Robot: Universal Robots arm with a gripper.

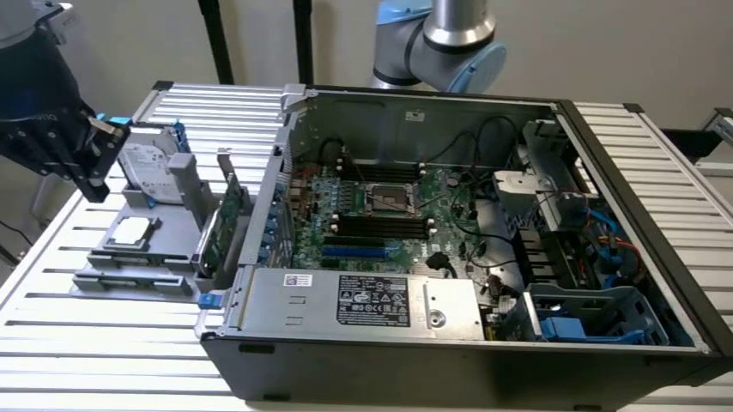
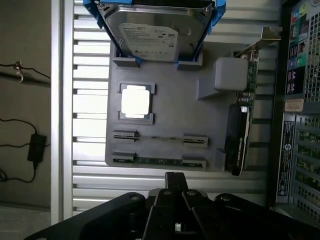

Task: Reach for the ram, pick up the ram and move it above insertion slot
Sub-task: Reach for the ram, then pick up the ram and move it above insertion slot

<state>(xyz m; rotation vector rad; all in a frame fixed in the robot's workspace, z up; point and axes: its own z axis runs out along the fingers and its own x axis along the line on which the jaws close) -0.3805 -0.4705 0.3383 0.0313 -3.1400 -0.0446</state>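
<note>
I've got the hand (image 2: 175, 176) narrow and empty near the ram (image 2: 160, 161), parked edge-up in its holder (image 2: 175, 115), probably for easy pinching.

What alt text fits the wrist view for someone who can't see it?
The gripper, fingers together, hangs by a gray parts tray on a slatted table. The tray holds two ram sticks on edge, a processor chip, a silver hard drive and a green expansion card, with the computer case alongside.
</note>
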